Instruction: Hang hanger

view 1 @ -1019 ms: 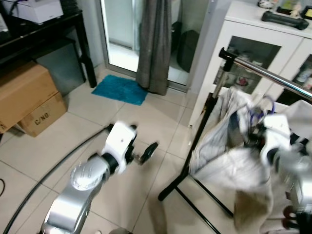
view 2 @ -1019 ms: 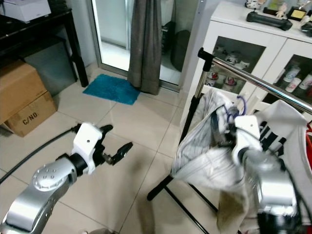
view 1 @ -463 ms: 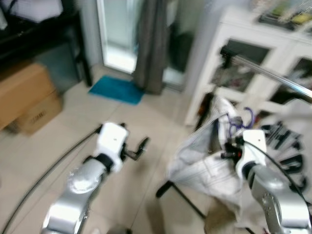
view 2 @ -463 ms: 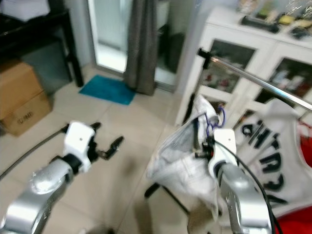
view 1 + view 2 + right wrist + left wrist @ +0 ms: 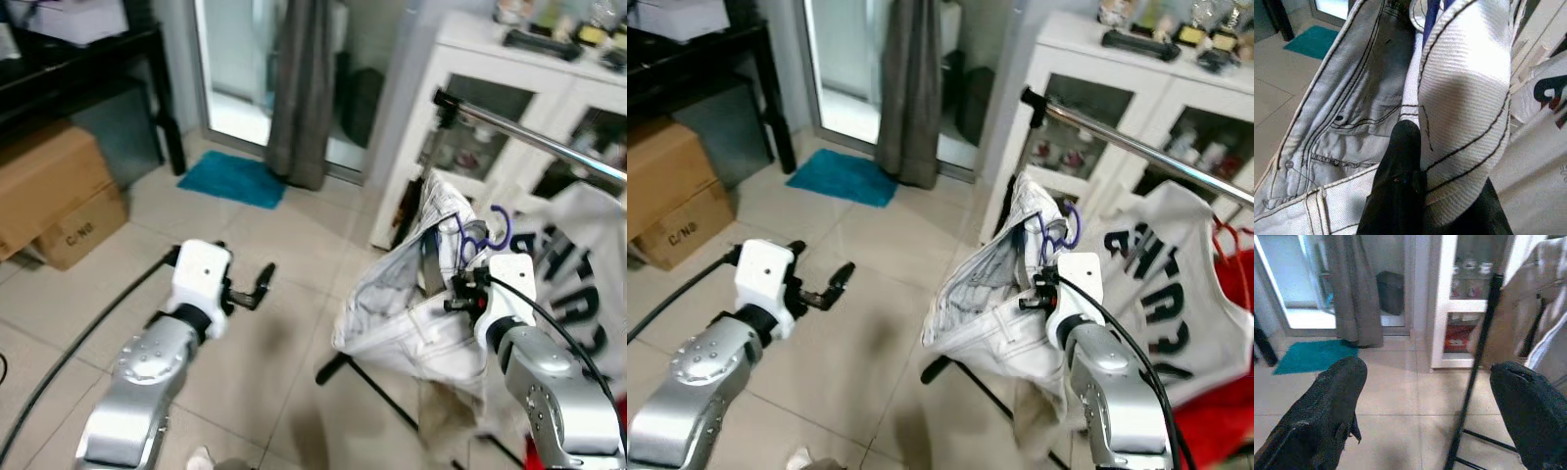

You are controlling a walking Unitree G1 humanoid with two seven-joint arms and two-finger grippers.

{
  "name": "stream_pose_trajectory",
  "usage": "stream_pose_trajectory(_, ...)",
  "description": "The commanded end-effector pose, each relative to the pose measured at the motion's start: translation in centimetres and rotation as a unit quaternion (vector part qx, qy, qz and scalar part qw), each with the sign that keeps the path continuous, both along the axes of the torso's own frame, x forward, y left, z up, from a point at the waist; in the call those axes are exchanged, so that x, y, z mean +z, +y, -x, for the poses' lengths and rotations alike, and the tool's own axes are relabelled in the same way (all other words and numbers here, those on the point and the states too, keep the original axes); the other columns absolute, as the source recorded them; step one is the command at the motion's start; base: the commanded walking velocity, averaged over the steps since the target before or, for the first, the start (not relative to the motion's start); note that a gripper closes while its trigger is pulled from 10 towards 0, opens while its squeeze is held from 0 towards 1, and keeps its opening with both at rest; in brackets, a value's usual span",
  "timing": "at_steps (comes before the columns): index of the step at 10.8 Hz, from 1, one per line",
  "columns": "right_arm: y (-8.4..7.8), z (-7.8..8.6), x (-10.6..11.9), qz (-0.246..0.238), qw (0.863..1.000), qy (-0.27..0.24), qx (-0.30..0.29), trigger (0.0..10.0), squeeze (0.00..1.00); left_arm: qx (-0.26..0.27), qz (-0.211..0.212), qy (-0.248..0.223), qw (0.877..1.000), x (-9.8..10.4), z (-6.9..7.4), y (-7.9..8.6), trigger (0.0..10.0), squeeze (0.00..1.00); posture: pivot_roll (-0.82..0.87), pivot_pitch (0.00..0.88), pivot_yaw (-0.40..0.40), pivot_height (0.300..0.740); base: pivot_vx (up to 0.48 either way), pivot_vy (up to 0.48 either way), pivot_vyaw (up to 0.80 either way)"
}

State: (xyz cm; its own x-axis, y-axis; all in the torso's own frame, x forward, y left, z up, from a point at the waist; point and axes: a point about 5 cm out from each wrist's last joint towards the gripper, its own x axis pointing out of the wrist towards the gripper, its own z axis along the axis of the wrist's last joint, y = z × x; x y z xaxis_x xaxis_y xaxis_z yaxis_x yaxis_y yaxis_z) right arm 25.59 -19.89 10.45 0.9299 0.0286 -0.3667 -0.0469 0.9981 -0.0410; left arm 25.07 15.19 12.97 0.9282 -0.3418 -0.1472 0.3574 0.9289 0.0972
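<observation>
Hanging below the clothes rail (image 5: pixel 549 144), a purple hanger (image 5: pixel 480 235) carrying pale grey jeans (image 5: pixel 411 313) is clamped between the fingers of the right gripper (image 5: pixel 458 294), its hook not yet over the bar. The black fingers (image 5: pixel 1400 186) are seen pressed into the denim in the right wrist view. A white printed jersey (image 5: pixel 1166 284) hangs just beside. The left gripper (image 5: pixel 263 284) is held over the tiled floor (image 5: pixel 284 245) with fingers spread and nothing between them.

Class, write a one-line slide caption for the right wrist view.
Right gripper pinching pale jeans on a purple hanger.
</observation>
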Motion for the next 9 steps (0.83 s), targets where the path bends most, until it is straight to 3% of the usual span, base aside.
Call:
stream_pose_trajectory(1,-0.43,-0.34,1.3,0.008,0.999,-0.036,-0.001,10.0,0.0,0.0,0.002,0.001,1.0,0.1,0.04,-0.08,10.0,0.09,0.06,0.0,-0.095,0.74,-0.33,0.0,0.0)
stream_pose_trajectory(4,-0.68,-0.23,1.26,0.012,0.999,-0.036,-0.004,10.0,0.0,0.0,0.005,0.001,1.0,0.09,-0.16,-0.35,10.0,0.09,0.05,0.003,-0.091,0.74,-0.37,0.0,0.0)
stream_pose_trajectory(8,-0.89,-0.13,1.37,0.009,0.999,-0.031,-0.006,10.0,0.0,0.027,0.018,-0.009,0.999,0.08,-0.22,-0.09,10.0,0.1,0.04,0.003,-0.1,0.74,0.0,0.0,0.0)
stream_pose_trajectory(9,-0.78,-0.08,1.39,0.007,1.0,-0.03,-0.006,10.0,0.0,0.028,0.018,-0.008,0.999,0.0,-0.23,-0.15,10.0,0.11,0.04,0.003,-0.1,0.74,0.0,-0.48,0.0)
